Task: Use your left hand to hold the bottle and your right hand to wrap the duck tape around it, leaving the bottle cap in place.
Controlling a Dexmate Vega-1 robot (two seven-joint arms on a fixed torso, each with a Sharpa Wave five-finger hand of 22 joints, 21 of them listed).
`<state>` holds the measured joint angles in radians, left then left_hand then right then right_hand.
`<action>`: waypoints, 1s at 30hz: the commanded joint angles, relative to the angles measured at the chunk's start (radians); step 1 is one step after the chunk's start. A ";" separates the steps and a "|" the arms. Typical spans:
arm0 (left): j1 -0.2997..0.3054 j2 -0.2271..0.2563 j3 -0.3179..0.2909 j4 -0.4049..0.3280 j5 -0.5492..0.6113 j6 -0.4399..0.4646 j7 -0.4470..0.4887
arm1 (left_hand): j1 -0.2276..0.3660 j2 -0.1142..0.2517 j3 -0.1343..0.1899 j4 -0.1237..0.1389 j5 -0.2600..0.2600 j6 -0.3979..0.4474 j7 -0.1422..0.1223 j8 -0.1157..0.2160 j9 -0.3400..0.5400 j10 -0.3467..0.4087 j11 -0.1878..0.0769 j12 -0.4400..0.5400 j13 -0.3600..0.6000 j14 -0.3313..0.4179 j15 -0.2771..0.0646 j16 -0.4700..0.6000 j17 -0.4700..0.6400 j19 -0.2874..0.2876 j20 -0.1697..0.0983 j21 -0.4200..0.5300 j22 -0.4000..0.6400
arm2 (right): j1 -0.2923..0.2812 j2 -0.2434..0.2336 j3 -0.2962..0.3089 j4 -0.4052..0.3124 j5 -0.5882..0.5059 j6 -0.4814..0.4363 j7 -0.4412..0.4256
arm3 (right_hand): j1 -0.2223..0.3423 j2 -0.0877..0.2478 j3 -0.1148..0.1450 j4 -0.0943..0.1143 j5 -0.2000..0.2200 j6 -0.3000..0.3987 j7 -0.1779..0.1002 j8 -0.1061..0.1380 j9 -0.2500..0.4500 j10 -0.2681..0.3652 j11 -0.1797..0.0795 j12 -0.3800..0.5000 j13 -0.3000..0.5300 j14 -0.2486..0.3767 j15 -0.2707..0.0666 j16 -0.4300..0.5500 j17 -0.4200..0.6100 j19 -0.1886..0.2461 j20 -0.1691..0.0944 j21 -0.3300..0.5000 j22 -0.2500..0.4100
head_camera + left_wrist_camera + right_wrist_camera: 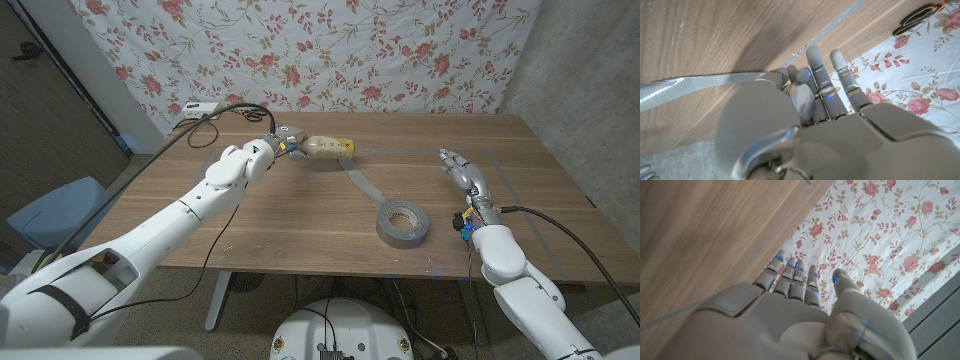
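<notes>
Left hand [283, 139] grips the tan plastic bottle [328, 148], grey tape strip [360, 186] trailing to the grey duct-tape roll [403, 222]; right hand [466, 177] beside roll, fingers extended, holding nothing

bottle [327, 148] lying sideways, grey tape roll [403, 222] flat

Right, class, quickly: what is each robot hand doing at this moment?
Left hand: holding the bottle, lying on its side, with tape running from it to the roll.
Right hand: open, holding nothing, fingers extended.
</notes>
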<state>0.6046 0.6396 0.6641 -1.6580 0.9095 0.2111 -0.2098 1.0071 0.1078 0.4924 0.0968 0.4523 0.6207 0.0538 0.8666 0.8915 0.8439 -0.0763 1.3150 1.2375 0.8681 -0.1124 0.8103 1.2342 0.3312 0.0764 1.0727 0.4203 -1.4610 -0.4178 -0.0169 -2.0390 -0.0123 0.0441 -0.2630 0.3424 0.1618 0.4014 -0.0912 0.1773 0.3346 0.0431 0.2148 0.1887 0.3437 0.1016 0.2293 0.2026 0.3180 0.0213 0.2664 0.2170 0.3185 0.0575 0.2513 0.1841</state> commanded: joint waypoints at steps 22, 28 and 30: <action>0.072 0.045 -0.051 -0.065 -0.064 -0.060 0.211 | -0.030 0.095 0.119 0.071 -0.006 -0.004 0.002 0.010 0.058 -0.034 0.000 0.111 0.004 -0.043 -0.011 0.098 -0.002 -0.021 -0.006 0.044 -0.032 | 0.154 -0.352 -0.431 -0.480 -0.681 -1.382 0.465 | -0.006 -0.104 -0.052 -0.040 0.005 -0.026 -0.005 -0.017 0.008 -0.062 -0.022 -0.025 0.018 -0.045 -0.033 -0.012 0.018 -0.018 0.040 -0.009 0.007; 0.080 0.050 -0.054 -0.080 -0.065 -0.056 0.212 | -0.035 0.094 0.125 0.070 -0.007 -0.007 -0.001 0.009 0.054 -0.040 0.000 0.130 0.004 -0.048 -0.011 0.114 -0.002 -0.022 -0.006 0.052 -0.039 | 0.186 -0.375 -0.500 -0.476 -0.831 -1.440 0.601 | 0.020 -0.115 -0.050 -0.058 0.014 -0.039 -0.009 -0.018 0.009 -0.077 -0.030 -0.028 0.021 -0.061 -0.039 -0.018 0.018 -0.018 0.037 -0.011 0.006; 0.081 0.051 -0.054 -0.083 -0.063 -0.057 0.215 | -0.037 0.094 0.126 0.070 -0.008 -0.001 -0.001 0.009 0.049 -0.042 0.001 0.136 0.004 -0.051 -0.012 0.118 -0.003 -0.023 -0.006 0.054 -0.041 | 0.181 -0.354 -0.511 -0.460 -0.937 -1.440 0.677 | 0.024 -0.118 -0.051 -0.061 0.016 -0.042 -0.011 -0.019 0.009 -0.078 -0.032 -0.028 0.021 -0.062 -0.040 -0.019 0.018 -0.018 0.037 -0.011 0.006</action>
<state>0.6714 0.6814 0.6179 -1.7152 0.8491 0.1529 -0.0073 1.0071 0.1078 0.5310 0.0886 0.4473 0.6099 0.0539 0.8726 0.9209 0.8047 -0.0760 1.4406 1.2382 0.8215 -0.0984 0.9153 1.2312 0.3156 0.0713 1.1180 0.3800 -1.3371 -0.7251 -0.3990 -2.4921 -0.6412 -1.0573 0.1448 0.3510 0.0437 0.3498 -0.1443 0.1819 0.2993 0.0334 0.1987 0.1934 0.2693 0.0715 0.2032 0.2212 0.2616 -0.0160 0.2511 0.2305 0.3011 0.0971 0.2435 0.1887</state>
